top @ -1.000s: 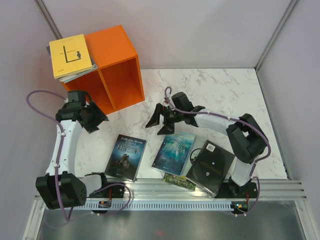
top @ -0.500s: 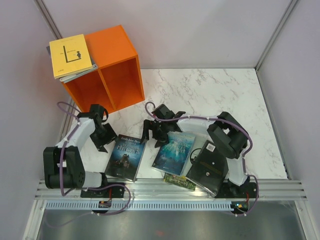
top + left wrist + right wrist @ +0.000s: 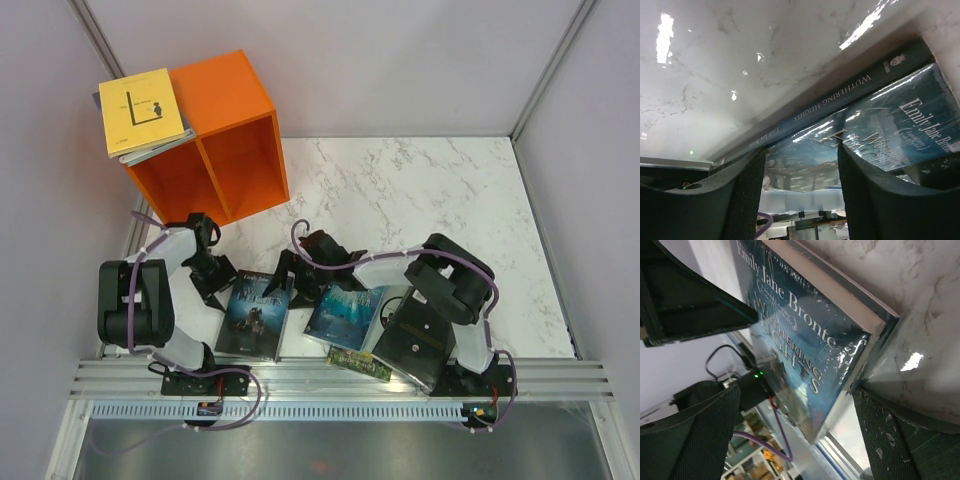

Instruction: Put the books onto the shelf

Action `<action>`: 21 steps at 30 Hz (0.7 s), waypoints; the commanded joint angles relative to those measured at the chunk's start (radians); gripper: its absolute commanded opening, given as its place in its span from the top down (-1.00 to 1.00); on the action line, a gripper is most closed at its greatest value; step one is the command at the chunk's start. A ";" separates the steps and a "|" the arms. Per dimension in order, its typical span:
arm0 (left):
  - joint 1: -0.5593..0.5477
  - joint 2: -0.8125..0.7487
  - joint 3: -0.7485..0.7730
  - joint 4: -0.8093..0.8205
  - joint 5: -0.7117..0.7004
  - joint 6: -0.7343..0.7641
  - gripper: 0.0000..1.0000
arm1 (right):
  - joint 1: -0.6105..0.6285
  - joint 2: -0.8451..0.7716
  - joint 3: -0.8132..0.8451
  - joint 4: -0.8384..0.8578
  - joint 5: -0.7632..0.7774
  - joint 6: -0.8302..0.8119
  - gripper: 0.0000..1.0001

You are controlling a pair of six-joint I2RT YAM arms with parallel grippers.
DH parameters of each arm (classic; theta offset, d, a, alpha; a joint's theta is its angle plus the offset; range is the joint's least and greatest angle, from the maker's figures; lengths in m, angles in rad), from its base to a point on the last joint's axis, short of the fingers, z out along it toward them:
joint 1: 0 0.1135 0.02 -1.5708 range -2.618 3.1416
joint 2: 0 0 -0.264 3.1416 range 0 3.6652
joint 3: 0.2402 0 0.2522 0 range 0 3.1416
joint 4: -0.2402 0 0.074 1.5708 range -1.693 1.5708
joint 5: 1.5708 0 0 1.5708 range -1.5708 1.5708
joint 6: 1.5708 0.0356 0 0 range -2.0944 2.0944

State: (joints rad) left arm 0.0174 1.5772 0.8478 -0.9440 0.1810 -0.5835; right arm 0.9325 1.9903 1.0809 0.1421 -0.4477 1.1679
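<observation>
At the far left corner of the tabletop (image 3: pixel 420 190) stood the orange shelf (image 3: pixel 225 95), its two compartments opening toward the near edge. On its top, over the left compartment, lay a small stack with a yellow book (image 3: pixel 143 110) uppermost.

Closer to the near edge, on the left side, we found the left tool (image 3: pixel 214 284) low beside the left long side of the dark blue book (image 3: pixel 252 312), which lay flat, cover up. This tool stood open. In the left wrist view its fingers (image 3: pixel 740 200) were spread with the spine and cover showing between them, and we could not tell whether either touched the book.

The right tool (image 3: pixel 292 280) sat at the same book's far right corner, jaws spread wide and holding nothing. In the right wrist view that corner lay between its fingers (image 3: pixel 690 435).

Just to the right lay the light blue book (image 3: pixel 347 305), flat, near the dark blue one but apart from it. Only a strip of a green-gold book (image 3: pixel 358 362) showed by the near edge. Rightmost lay the black book (image 3: pixel 420 340), its barcode sticker (image 3: pixel 421 296) at the far end, partly hidden by the right arm.
</observation>
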 commanded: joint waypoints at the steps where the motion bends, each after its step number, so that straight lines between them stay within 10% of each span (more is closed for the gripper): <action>1: -0.046 0.055 -0.173 0.326 0.175 -0.056 -0.22 | 0.040 0.157 -0.140 0.128 0.144 0.110 -0.96; 11: -0.050 -0.192 -0.299 0.504 0.402 -0.133 -0.18 | 0.049 0.157 -0.210 0.314 0.101 0.190 -0.90; 15: -0.050 -0.238 -0.325 0.531 0.434 -0.165 -0.18 | 0.045 0.084 -0.200 0.265 0.099 0.139 -0.20; 19: -0.050 -0.337 -0.317 0.524 0.456 -0.194 -0.17 | 0.032 0.006 -0.171 0.170 0.101 0.055 0.93; 21: -0.048 -0.388 -0.279 0.484 0.457 -0.191 -0.18 | 0.025 -0.054 -0.154 0.110 0.096 0.000 1.00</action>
State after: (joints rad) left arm 0.0021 1.2343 0.5610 -0.6289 0.4854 -0.6956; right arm 0.9463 1.9751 0.9173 0.4820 -0.4080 1.2724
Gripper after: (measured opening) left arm 0.594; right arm 0.312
